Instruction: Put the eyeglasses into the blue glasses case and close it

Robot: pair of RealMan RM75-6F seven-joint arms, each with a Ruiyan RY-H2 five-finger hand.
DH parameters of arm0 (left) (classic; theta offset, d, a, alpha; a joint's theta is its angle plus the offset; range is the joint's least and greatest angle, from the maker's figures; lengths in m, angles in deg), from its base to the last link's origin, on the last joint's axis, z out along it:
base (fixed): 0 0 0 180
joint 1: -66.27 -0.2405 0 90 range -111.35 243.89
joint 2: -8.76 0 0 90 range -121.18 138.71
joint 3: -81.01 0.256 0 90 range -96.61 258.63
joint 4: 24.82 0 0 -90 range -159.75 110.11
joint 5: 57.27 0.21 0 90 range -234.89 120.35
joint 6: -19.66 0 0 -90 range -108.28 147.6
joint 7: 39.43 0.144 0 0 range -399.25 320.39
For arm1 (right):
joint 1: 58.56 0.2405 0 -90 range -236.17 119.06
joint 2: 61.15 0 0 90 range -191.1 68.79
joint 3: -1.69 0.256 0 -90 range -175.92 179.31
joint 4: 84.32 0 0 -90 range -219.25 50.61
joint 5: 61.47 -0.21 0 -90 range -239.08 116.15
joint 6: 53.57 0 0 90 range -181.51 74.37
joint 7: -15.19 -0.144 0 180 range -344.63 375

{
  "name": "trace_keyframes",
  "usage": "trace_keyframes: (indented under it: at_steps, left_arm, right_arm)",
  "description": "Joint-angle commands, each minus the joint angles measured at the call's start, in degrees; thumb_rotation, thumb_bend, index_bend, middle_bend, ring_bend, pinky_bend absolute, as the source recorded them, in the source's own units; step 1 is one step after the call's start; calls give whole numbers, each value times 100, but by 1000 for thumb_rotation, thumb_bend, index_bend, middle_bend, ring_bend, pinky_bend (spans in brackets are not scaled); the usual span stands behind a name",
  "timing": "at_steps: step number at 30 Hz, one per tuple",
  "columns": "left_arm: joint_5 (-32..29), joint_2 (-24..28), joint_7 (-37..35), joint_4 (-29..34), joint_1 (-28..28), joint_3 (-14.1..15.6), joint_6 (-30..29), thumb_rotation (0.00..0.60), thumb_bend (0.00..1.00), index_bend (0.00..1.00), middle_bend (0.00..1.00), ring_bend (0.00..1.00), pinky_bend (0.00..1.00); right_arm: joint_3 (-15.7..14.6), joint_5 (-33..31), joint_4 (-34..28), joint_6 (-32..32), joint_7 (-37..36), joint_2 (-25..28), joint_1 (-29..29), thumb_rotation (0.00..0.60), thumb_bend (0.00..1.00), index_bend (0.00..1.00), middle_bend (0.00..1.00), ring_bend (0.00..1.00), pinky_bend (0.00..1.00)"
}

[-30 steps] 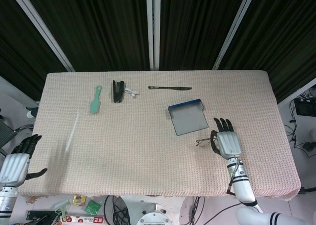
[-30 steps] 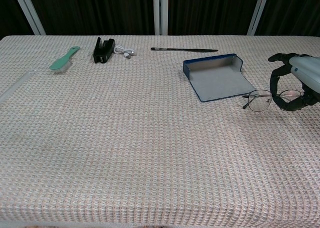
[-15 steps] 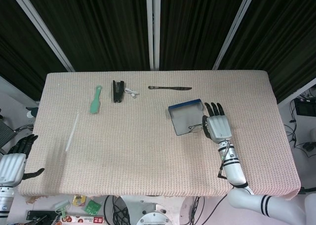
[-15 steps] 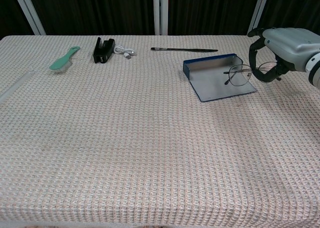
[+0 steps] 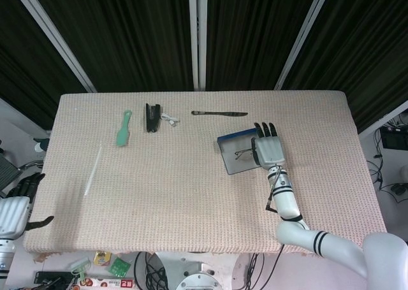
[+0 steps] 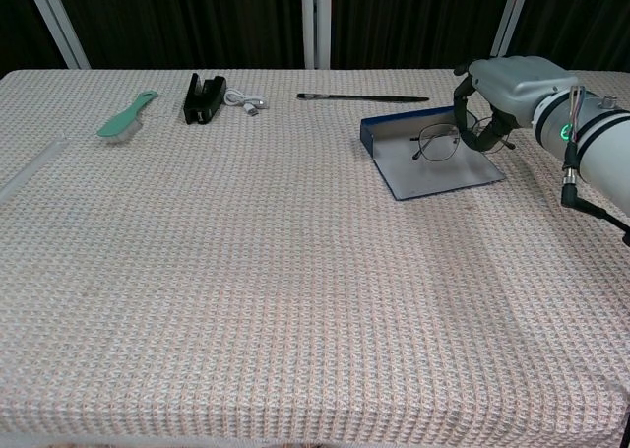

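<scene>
Over open blue case [image 6: 433, 159], thin-rimmed round eyeglasses [image 6: 440, 142]

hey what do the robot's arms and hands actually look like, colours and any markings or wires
Each hand has a silver-grey back and black fingers, on the right hand and the left hand alike. The right arm is glossy white with black rings near the wrist and further up, a small green light on the forearm, and a thin black cable looping beside it.
</scene>
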Motion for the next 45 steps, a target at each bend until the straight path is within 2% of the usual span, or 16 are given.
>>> trace_keyframes:
  at_steps: [1, 10, 23, 28, 37, 45]
  left_arm:
    - [-20, 9, -18, -20, -1, -9, 13, 600, 0, 83, 76, 81, 231]
    - [-59, 28, -55, -47, -14, -34, 8, 600, 0, 83, 76, 81, 231]
    - [-94, 83, -156, -96, -79, -28, -24, 600, 0, 84, 76, 81, 231]
    - [-104, 98, -167, -101, -95, -24, -20, 600, 0, 84, 76, 81, 231]
    - [-127, 109, -225, -146, -132, -21, -22, 600, 0, 84, 76, 81, 232]
    - [-139, 97, -270, -195, -168, -10, -22, 600, 0, 83, 76, 81, 232]
  right_arm:
    - [18, -32, 370, 187, -96, -194, 213, 600, 477, 732, 57, 0, 0]
    - [-55, 28, 1108, 513, -328, -547, 528, 600, 460, 732, 49, 0, 0]
    - [-46, 208, 1784, 427, -646, -967, 713, 600, 459, 731, 49, 0, 0]
    - [-32, 267, 1990, 505, -739, -1076, 800, 600, 452, 699, 48, 0, 0]
    - [-76, 427, 2325, 484, -857, -1256, 858, 600, 424, 583, 41, 0, 0]
    - [-96, 566, 2405, 475, -986, -1257, 830, 600, 376, 319, 23, 0, 0]
